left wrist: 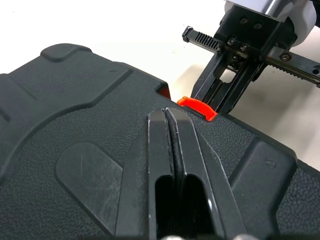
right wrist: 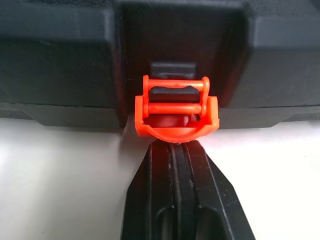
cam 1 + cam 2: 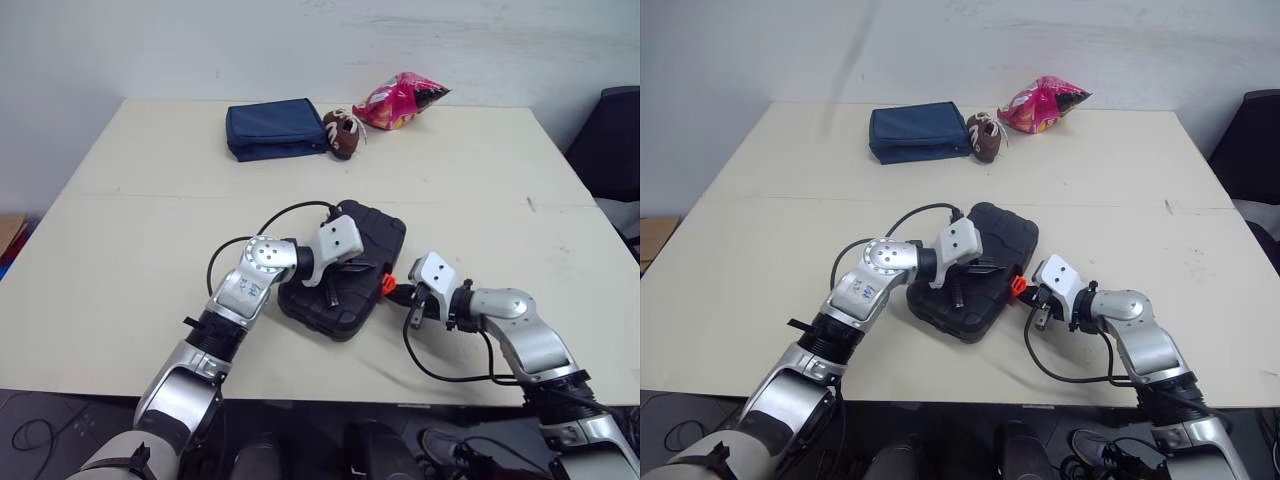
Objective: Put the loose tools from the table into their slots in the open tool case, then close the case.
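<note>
The black tool case [image 3: 345,270] lies shut on the table [image 3: 150,230]. We rest our left gripper [image 1: 169,114] on top of it, fingers pressed together, likely to hold it down. Our right gripper [image 2: 175,146], fingers pressed together too, touches the orange latch [image 2: 176,112], maybe to snap it. We cannot see inside.

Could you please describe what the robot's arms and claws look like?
The left arm and right arm are silver-grey with white boxy wrist housings and looping black cables. The left claw and right claw have slim black fingers; the right carries a toothed rack.
</note>
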